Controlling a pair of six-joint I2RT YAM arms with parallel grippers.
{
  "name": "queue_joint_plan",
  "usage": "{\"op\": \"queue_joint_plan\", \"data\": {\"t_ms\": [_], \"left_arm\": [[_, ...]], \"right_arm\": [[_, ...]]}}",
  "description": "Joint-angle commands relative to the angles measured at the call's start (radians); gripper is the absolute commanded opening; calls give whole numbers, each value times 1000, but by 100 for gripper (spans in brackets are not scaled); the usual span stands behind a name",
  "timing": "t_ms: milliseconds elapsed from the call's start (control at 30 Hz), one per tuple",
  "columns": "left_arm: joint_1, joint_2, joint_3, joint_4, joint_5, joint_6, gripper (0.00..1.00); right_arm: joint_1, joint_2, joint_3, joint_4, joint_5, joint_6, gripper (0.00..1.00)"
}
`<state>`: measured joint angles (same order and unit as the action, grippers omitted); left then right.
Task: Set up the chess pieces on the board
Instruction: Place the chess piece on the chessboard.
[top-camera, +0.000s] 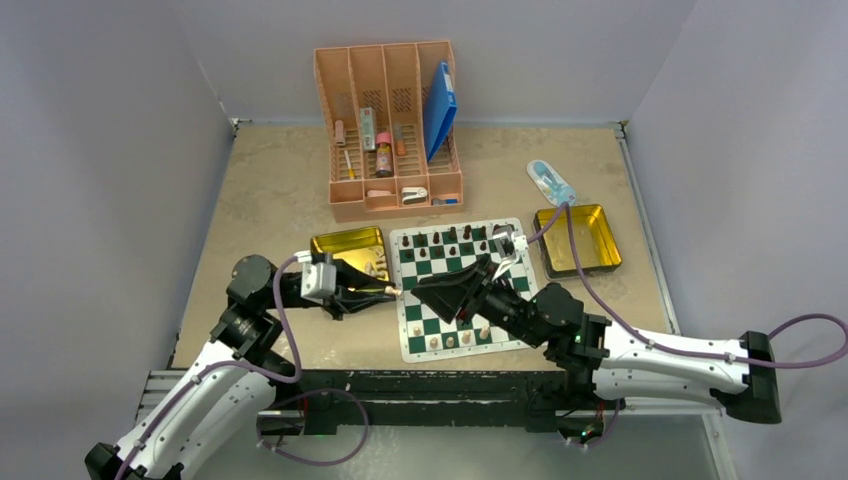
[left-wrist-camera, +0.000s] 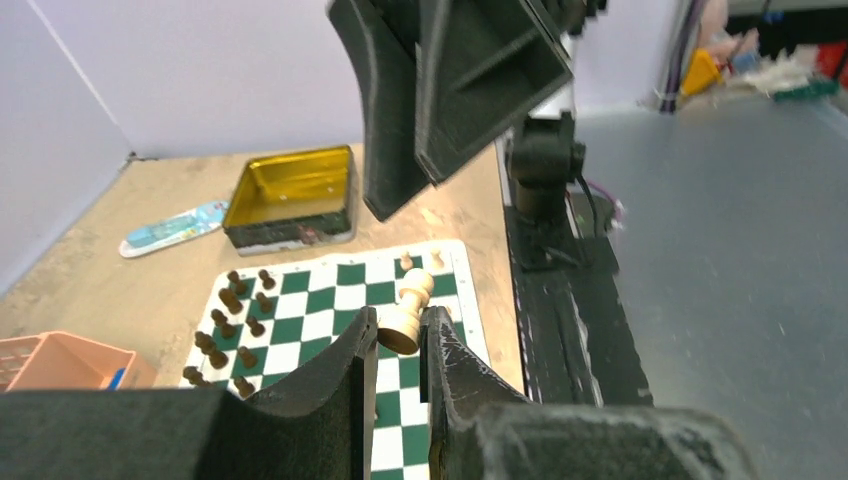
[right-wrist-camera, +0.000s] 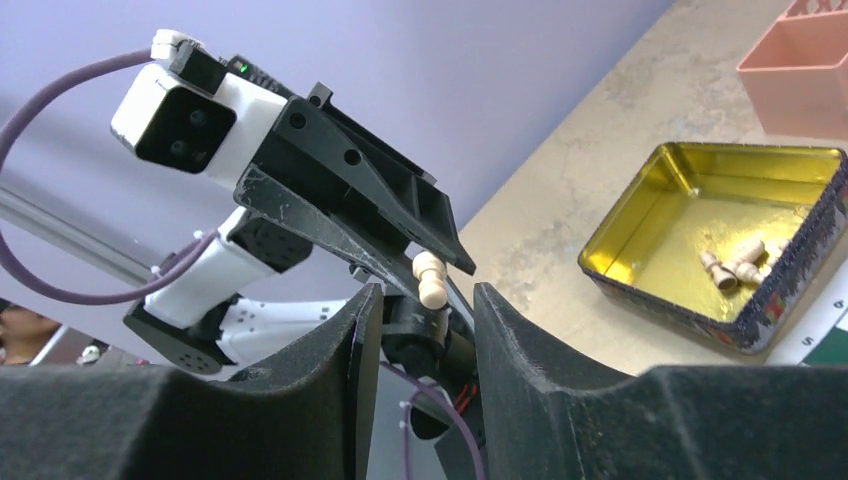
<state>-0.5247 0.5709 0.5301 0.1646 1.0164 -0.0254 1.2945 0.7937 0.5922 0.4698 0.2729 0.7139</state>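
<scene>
Seems halfway: dark pieces (top-camera: 455, 238) fill the board (top-camera: 425, 268) far rows, near rows sparse | left gripper (left-wrist-camera: 400, 345) pinches a pale chessman (left-wrist-camera: 408, 312) at the board's left edge | right gripper (right-wrist-camera: 420, 300) spread, empty | spares (right-wrist-camera: 735, 265) in gold tin (top-camera: 345, 245)

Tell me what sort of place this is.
Probably a robotics lab cell: a table boxed in by plain grey walls, arms bolted to a metal rail, staged props like the chess board.

Left end effector (left-wrist-camera: 400, 338) clamped, right (right-wrist-camera: 425, 300) spread
</scene>
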Motion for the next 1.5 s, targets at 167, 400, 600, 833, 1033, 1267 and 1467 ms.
{"op": "queue_joint_plan", "data": {"t_ms": [167, 400, 600, 833, 1033, 1267, 1467], "left_arm": [[2, 16, -22, 280, -162, -295, 0], [3, 36, -1, 221, -186, -324, 0], [2, 24, -7, 239, -182, -343, 0], [2, 28, -9, 244, -176, -366, 0], [3, 28, -16, 249, -185, -391, 0], [2, 28, -6, 235, -187, -403, 9], [2, 53, 45, 55, -259, -364, 55]], "right_arm": [[-3, 79, 60, 156, 69, 21, 43], [-3, 92, 85, 150, 117, 79, 43], [-3, 106, 104, 152, 108, 102, 47], [-3, 159, 135, 147, 95, 104, 40], [-3, 170, 120, 163, 90, 115, 26], [-3, 169, 121, 154, 90, 89, 5], [-3, 117, 135, -30, 205, 36, 4]]}}
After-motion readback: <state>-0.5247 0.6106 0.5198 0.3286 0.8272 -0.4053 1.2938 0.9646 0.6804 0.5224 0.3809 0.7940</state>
